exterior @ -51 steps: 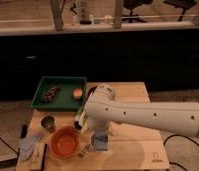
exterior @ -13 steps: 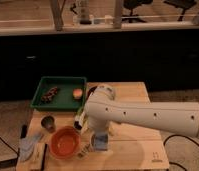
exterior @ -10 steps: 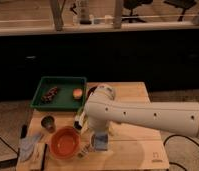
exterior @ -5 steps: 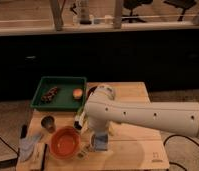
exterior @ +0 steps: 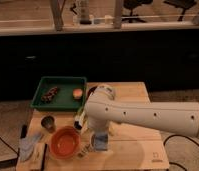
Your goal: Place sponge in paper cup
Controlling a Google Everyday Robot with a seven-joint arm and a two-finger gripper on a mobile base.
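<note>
Arm (exterior: 143, 117): white, reaching in from the right edge of the wooden table (exterior: 143, 150) and bending down over the middle of the table.
Gripper (exterior: 99, 143): under the wrist near the middle of the table, just right of the orange bowl — whether it is wide, narrow or holding anything, I cannot tell, since the arm's bulk covers it.
Paper cup (exterior: 99, 141): a small whitish shape directly under the wrist; it is partly hidden, so this reading is uncertain.
Sponge: cannot be picked out with any certainty.
Orange bowl (exterior: 64, 142): wide, upright, near the front-left part of the tabletop, just beside the gripper.
Dark grey cup (exterior: 47, 122): small, upright, behind and left of the orange bowl, apart from it.
Green tray (exterior: 60, 93): at the back-left corner; inside it a dark brownish item (exterior: 49, 94) on the left and a small orange round thing (exterior: 77, 93) on the right.
Bluish cloth (exterior: 30, 145): lying by the left edge, toward the front-left corner.
</note>
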